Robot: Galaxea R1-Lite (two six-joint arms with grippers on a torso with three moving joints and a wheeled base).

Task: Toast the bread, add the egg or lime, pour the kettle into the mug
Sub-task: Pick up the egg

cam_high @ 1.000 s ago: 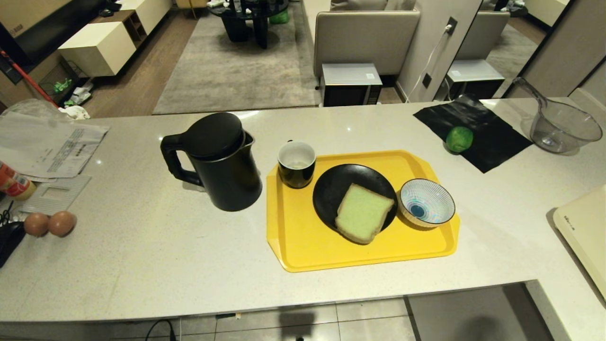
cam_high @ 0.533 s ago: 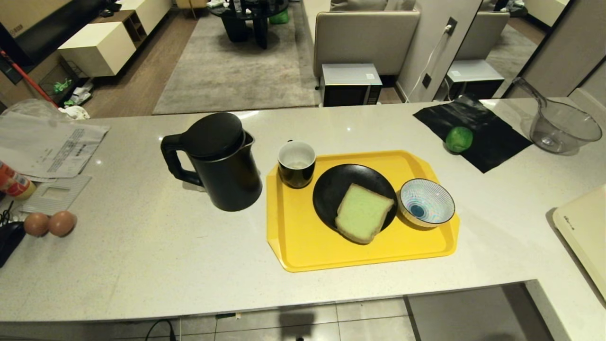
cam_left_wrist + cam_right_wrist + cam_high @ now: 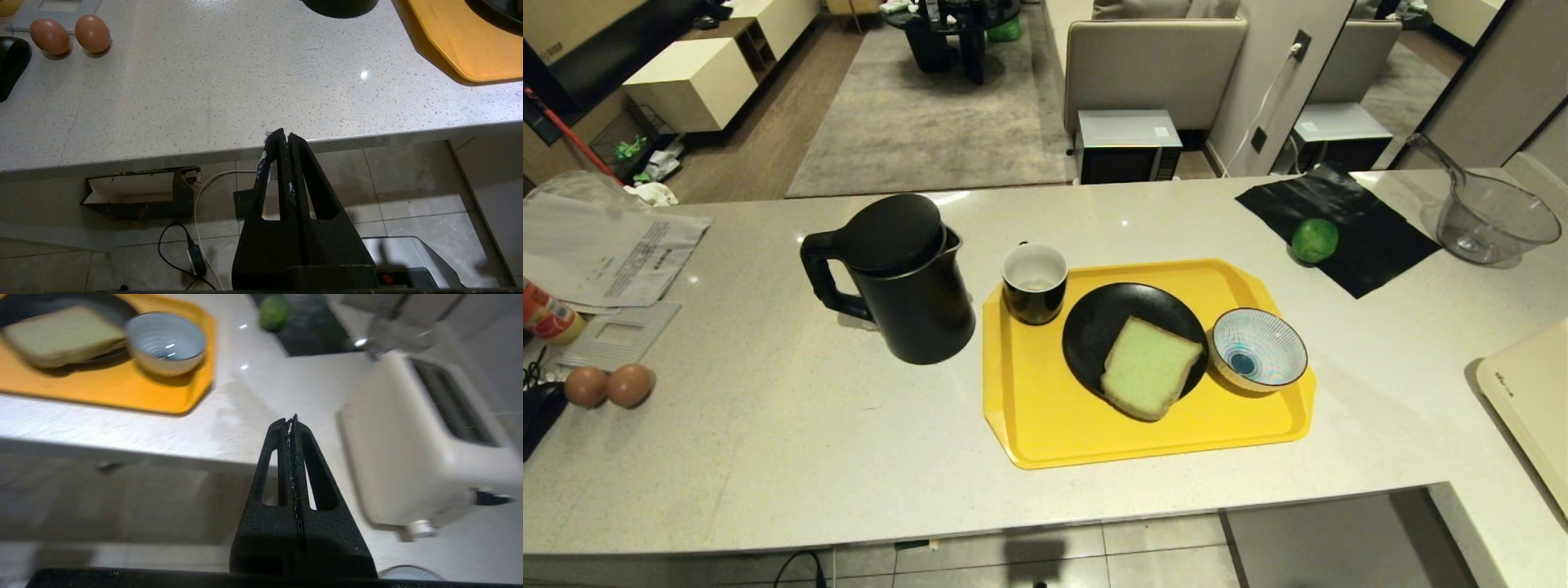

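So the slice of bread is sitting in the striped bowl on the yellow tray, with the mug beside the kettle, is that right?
Not quite. The bread lies on the black plate, not in the striped bowl, which is empty beside it. The head view shows this. The rest holds: both are on the yellow tray, and the mug stands beside the kettle.

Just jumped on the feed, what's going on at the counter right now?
Nothing is being handled yet. The bread lies on a black plate on the yellow tray, with the mug and a striped bowl. The kettle stands left of the tray, the lime on a black sheet. The left gripper and right gripper are shut and empty at the counter's near edge, the right one near the toaster.
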